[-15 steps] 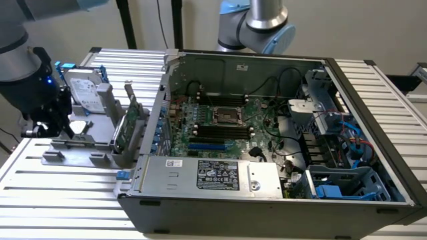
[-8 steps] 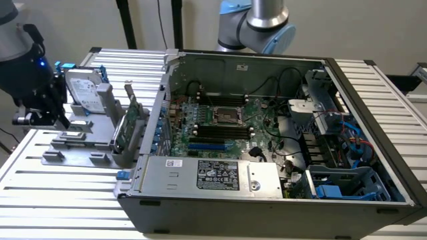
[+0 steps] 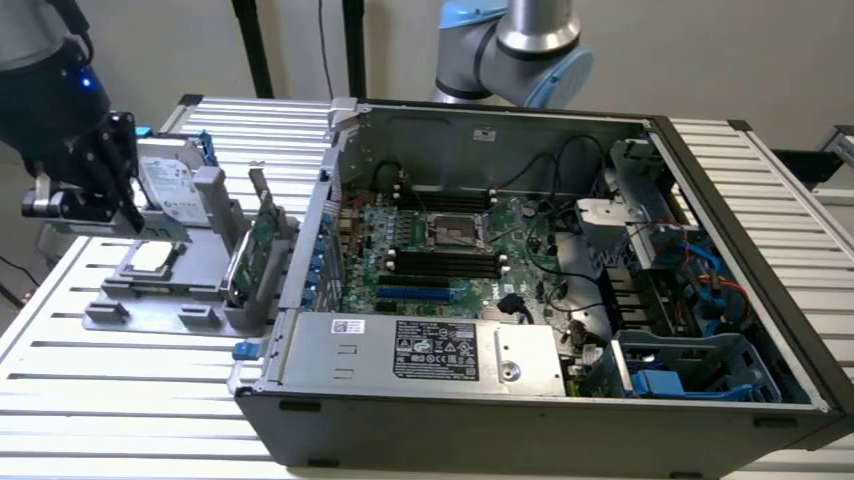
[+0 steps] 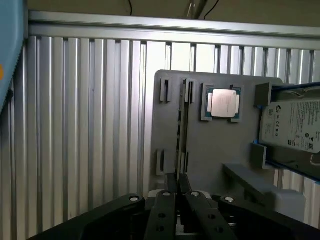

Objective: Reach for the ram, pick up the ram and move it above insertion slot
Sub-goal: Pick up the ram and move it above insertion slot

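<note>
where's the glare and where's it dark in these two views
exterior view: the slatted table is washed bright, the computer case interior sits dimmer; wrist view: the processor lid shines almost white, and the gray holder under it is evenly lit

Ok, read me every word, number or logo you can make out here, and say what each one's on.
Nothing can be quoted; all the print is unreadable.
The hard drive: dark print on white, too blurred to read.
The power supply: print on its black label is too small to read.
Its white sticker: too small to read.
The processor: no legible marking.
</note>
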`<move>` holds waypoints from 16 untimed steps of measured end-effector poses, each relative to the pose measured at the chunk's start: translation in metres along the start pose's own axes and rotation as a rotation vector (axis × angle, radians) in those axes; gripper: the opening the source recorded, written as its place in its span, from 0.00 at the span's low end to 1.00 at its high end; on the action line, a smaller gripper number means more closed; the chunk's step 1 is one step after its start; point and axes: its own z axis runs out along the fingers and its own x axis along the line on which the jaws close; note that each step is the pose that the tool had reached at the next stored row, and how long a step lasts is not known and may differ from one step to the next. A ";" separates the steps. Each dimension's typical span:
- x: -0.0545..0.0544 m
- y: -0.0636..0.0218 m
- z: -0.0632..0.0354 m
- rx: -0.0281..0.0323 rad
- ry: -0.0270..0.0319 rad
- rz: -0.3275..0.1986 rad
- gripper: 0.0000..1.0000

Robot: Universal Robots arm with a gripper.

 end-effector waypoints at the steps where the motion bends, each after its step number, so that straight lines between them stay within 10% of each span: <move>1: 0.000 -0.0030 -0.0041 0.0000 -0.0003 0.000 0.14; 16: -0.003 -0.0535 -0.0317 0.0004 -0.0200 -0.001 0.14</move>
